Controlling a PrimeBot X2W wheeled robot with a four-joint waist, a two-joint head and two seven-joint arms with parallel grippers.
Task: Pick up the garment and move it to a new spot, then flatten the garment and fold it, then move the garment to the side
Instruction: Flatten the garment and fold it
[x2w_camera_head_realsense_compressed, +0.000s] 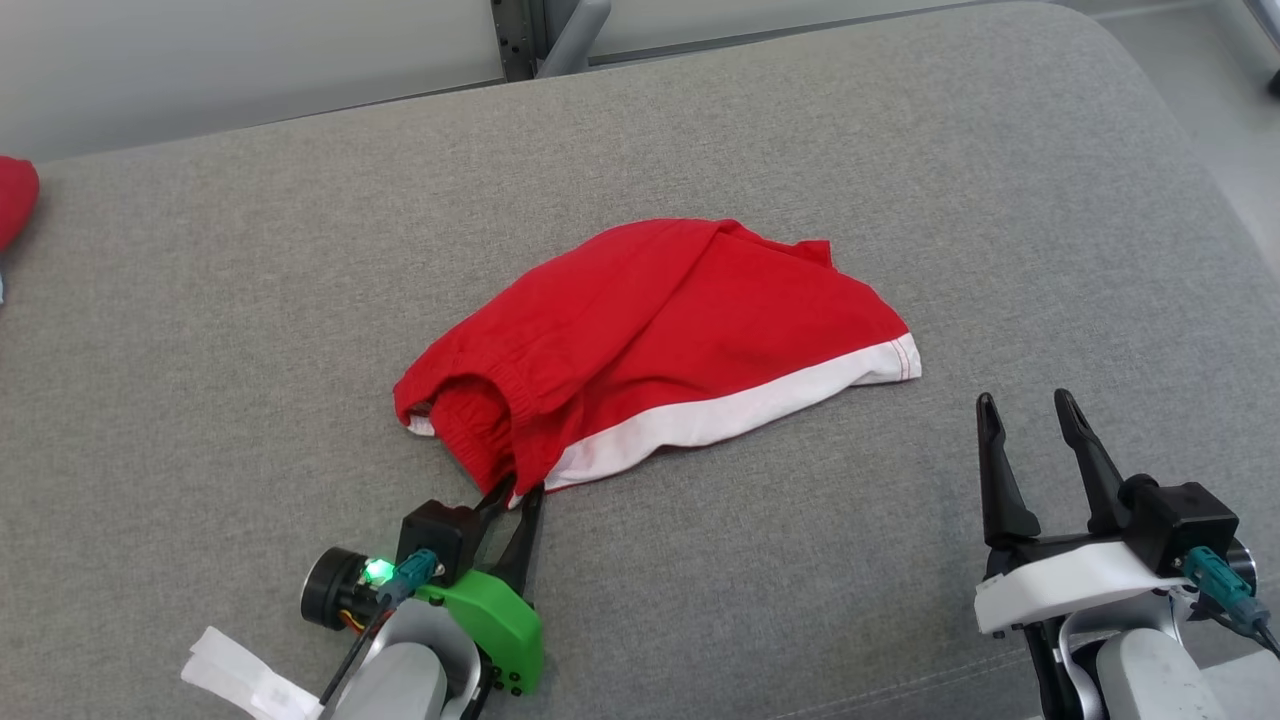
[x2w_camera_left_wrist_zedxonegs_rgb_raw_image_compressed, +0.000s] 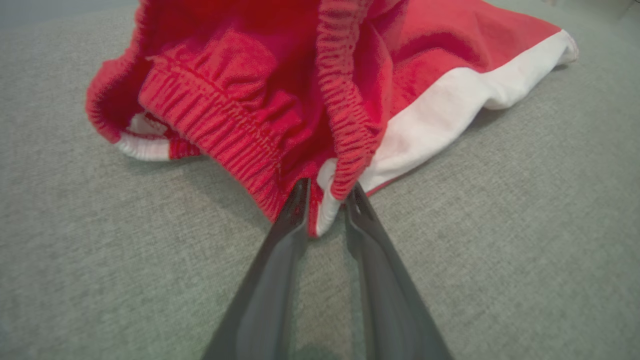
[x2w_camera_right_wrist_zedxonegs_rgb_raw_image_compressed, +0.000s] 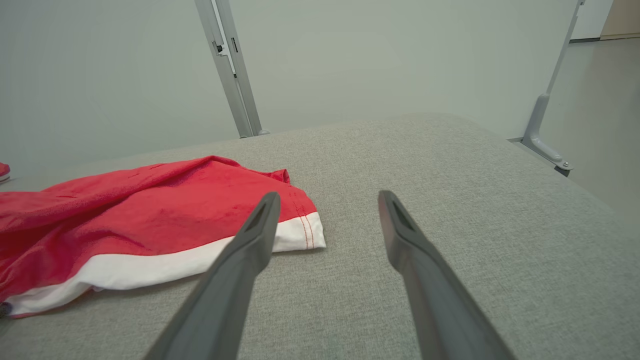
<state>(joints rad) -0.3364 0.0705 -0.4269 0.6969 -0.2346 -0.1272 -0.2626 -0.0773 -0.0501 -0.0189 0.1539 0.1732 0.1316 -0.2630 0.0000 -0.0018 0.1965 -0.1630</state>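
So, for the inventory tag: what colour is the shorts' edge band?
White band on red shorts; clearest in the right wrist view.

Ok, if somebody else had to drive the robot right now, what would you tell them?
Left gripper: fingers either side of the red shorts' waistband corner, fabric between them; firm pinch not certain.
Right gripper: open, empty, to the shorts' right, not touching.
Shorts: crumpled, mid grey cushion.
Done: shorts picked up and moved.
Left to do: flatten, fold, set aside.
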